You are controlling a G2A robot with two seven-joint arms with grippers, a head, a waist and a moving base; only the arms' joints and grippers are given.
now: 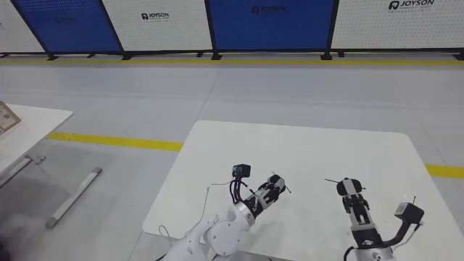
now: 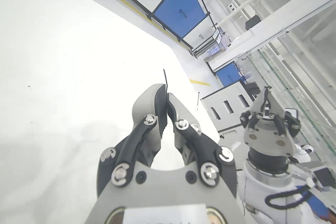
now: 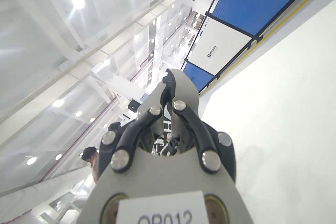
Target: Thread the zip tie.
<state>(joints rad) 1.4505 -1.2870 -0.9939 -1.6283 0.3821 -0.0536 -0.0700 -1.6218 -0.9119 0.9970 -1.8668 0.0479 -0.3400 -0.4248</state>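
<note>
Both grippers hover over the near part of the white table (image 1: 304, 152), a short gap apart. My left gripper (image 1: 278, 185) (image 2: 166, 93) is shut on a thin black zip tie (image 2: 164, 78), whose short end pokes out past the fingertips. My right gripper (image 1: 349, 186) (image 3: 169, 78) is shut too, and a thin black strip (image 1: 331, 181) sticks out of it toward the left gripper. The left wrist view also shows the right gripper (image 2: 266, 91) farther off, tips pinched together. I cannot tell whether the two strips are one tie.
The table's far part is bare, with its near edge just beneath both arms. A second white table (image 1: 29, 127) stands off to the left across the floor. Blue and white panels (image 1: 268, 7) line the back, and a yellow line (image 1: 116, 141) is on the floor.
</note>
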